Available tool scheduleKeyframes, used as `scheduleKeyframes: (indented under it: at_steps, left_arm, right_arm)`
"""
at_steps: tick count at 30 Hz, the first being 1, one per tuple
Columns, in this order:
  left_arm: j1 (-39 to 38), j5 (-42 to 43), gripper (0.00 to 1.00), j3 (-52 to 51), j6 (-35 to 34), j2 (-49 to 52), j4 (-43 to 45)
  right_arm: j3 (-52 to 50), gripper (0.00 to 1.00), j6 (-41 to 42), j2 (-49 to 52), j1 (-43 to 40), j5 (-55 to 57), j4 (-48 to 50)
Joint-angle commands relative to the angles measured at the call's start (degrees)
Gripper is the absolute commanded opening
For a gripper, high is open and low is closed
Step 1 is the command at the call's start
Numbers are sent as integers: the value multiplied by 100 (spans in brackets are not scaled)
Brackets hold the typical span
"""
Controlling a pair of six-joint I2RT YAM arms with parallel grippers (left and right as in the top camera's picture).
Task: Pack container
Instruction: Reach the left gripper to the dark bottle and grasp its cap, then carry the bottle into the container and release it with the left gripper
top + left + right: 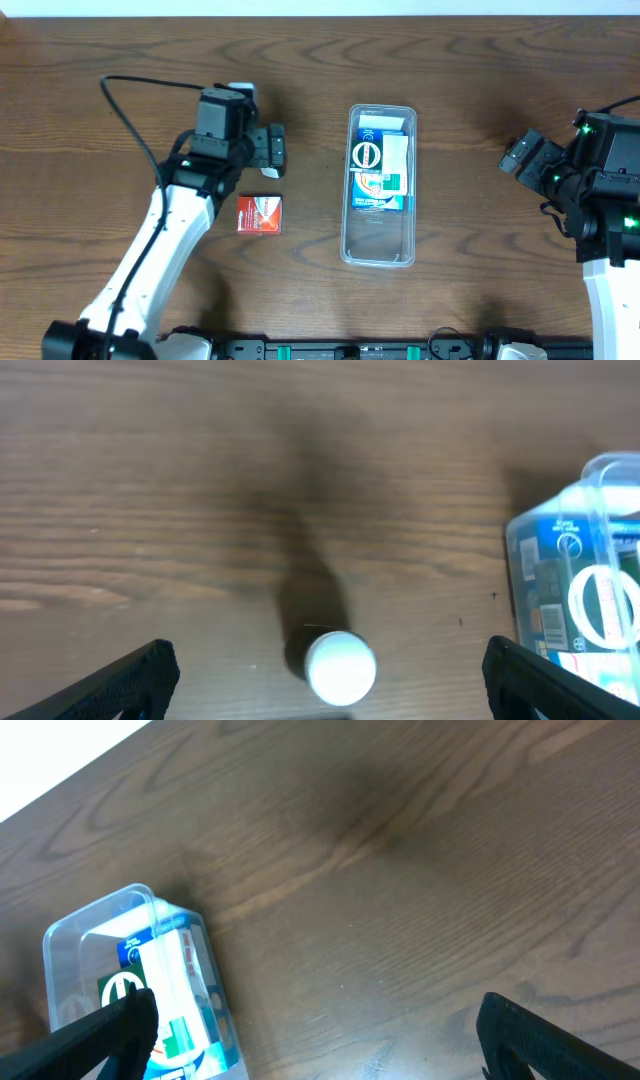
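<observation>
Two claws, both widely released and grasping nothing. Between the fingers of my left claw [330, 655] a small white round object [341, 666] stands on the wooden worktop [480, 80]. My right claw [315, 1010] hangs above the worktop, well apart from the container [378, 245]. The container lies in the middle of the worktop, with blue, white and green packages [380, 175] in its far half. A small red box [260, 214] lies at its left side, apart.
</observation>
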Motion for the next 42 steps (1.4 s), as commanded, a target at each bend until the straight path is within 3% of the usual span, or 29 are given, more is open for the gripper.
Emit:
scheduleKeyframes:
  at_steps: [1, 8, 11, 17, 24, 30, 35, 42]
  left_arm:
    - [-61, 55, 98, 98, 13, 382, 48]
    - [-61, 37, 100, 98, 11, 872, 83]
    - [-61, 39, 87, 96, 9, 892, 39]
    - [-61, 44, 47, 96, -15, 894, -26]
    - [-61, 61, 43, 96, -33, 898, -201]
    - [-61, 59, 31, 96, -26, 898, -162]
    - [-61, 59, 12, 96, -11, 898, -92]
    - [-190, 57, 7, 188, -9, 597, -251]
  right_arm:
    - [11, 99, 61, -4, -33, 61, -4]
    - [11, 99, 61, -4, -33, 61, -4]
    - [11, 99, 61, -4, -33, 61, -4]
    - [11, 99, 61, -4, -33, 61, -4]
    - [11, 99, 61, -4, -33, 61, -4]
    - [11, 99, 61, -4, -33, 63, -4]
    - [11, 99, 61, -4, -33, 61, -4]
    - [11, 99, 61, -4, -33, 61, -4]
